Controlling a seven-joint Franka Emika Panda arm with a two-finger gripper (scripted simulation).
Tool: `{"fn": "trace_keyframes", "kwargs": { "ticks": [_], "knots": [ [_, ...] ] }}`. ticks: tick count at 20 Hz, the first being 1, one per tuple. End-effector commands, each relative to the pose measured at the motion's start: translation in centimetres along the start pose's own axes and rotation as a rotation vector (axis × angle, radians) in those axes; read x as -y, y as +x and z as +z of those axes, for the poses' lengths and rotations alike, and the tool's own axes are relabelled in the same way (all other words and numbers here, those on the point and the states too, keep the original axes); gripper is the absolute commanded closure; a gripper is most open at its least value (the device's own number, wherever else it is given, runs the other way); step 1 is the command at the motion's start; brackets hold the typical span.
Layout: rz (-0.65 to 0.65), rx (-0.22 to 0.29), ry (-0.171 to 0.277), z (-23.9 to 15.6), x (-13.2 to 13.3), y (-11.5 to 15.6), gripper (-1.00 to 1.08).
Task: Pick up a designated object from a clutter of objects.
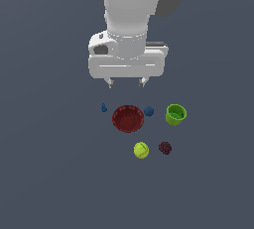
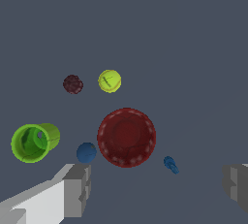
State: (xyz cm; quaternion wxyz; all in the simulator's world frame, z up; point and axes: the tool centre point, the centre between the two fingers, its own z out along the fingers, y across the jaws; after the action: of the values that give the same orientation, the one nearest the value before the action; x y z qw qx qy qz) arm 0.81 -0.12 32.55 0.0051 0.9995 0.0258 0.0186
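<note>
Progress is nil in the exterior view: we see the gripper wide open, holding nothing, above the clutter. The blue ball lies mid-worktop, untouched, between red bowl and green cup. In the wrist view, the ball almost touches the bowl, which crowds one finger's descent.

Text check | you'll find no readable words, labels, brands or numbers in either view | tennis ball carries only its dark seam lines
</note>
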Motion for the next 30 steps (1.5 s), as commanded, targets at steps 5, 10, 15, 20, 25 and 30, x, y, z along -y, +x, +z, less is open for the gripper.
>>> {"fn": "trace_keyframes", "kwargs": {
  "ticks": [5, 10, 15, 20, 25, 30],
  "knots": [
    [0.011, 0.010, 0.004, 0.3, 0.1, -0.2, -0.92],
    [0.033, 0.028, 0.013, 0.4, 0.0, -0.7, -0.92],
    [0.030, 0.026, 0.012, 0.6, 0.1, -0.6, -0.92],
    [0.015, 0.028, 0.009, 2.2, 0.8, -0.7, -0.92],
    [-0.014, 0.029, 0.005, 5.0, 2.2, -1.0, -0.92],
    [-0.057, 0.030, 0.000, 9.1, 4.3, -1.8, -0.92]
  ]
}}
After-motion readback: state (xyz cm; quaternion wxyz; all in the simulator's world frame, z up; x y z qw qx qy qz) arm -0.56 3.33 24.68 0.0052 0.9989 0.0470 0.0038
